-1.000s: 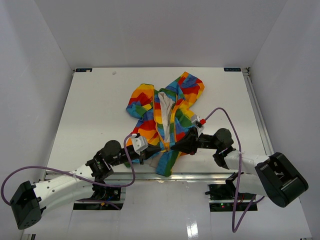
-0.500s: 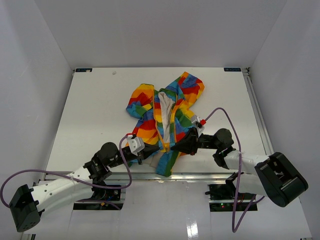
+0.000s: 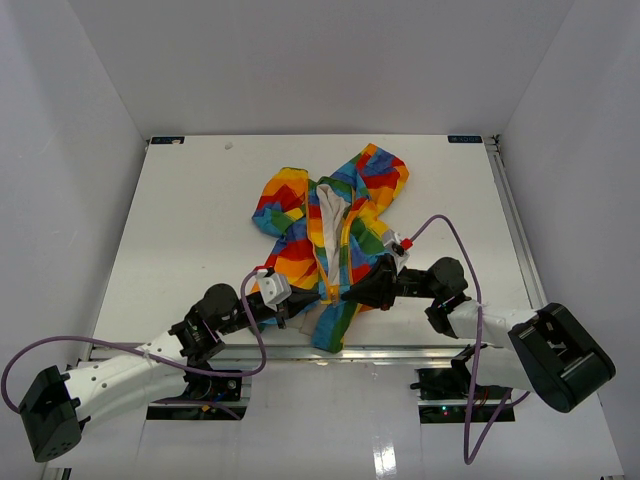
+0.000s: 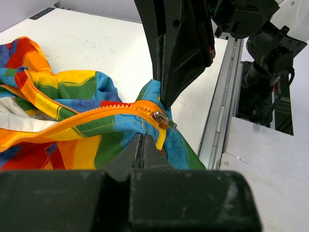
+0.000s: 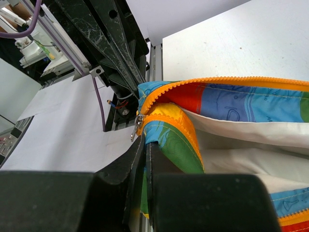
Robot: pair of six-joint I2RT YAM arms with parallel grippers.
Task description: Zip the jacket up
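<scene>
Two pincers meet at the hem (image 3: 333, 328) of the jacket (image 3: 335, 215), which lies open-fronted in the middle of the surface (image 3: 180, 220), hood away from the arms and hem reaching the near rail (image 3: 400, 351). Left pincer (image 4: 143, 141): clenched on the fabric just under the slider (image 4: 161, 119), apparently to anchor the foot of the zipper (image 4: 91, 115) so that it can be drawn taut. Right pincer (image 5: 146, 143): clenched on the jacket's edge beside the same slider. From the left wrist it shows as a dark wedge bearing down just above the slider, and it is probably steadying the opposite flap. Neither grips the pull tab, which dangles free between them. Beyond the slider the two tooth rows part around the white lining (image 5: 251, 140), so nearly the whole run looks unclosed. Obstacles: the fingers crowd the slider from both sides, leaving little room to seize the tab, and rumpled fabric lies along the track. A purple cable (image 3: 455, 235) loops over the right arm.
</scene>
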